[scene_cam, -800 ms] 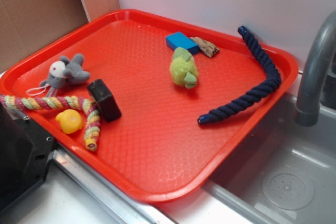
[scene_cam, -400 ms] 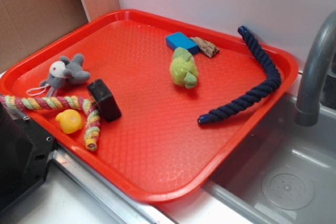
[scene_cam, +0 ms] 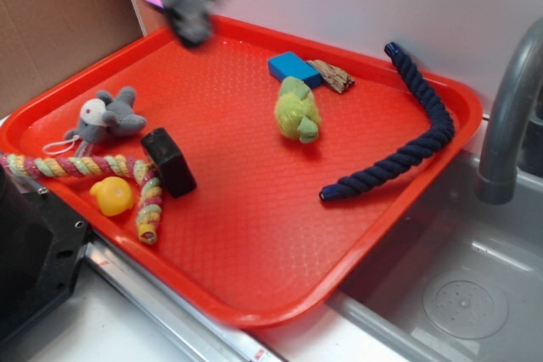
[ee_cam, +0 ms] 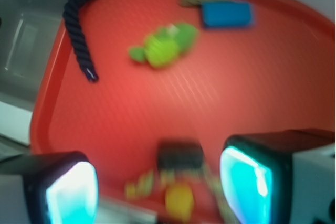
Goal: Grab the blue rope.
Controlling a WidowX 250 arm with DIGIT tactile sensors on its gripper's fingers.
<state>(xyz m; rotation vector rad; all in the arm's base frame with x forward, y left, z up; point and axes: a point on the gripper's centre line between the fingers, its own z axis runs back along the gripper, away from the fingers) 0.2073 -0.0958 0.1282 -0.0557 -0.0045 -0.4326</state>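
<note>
Red tray [scene_cam: 254,294] now sees my claw [scene_cam: 188,19] arrive, jaws apart and empty, well across from the blue rope [scene_cam: 407,154].

no readable text, no labels, no brand marks, no numbers in either view

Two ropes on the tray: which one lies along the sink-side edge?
The blue rope: dark navy, twisted, curved along the tray's right rim beside the sink. The braided rope is pink, yellow and green, at the opposite end.
</note>
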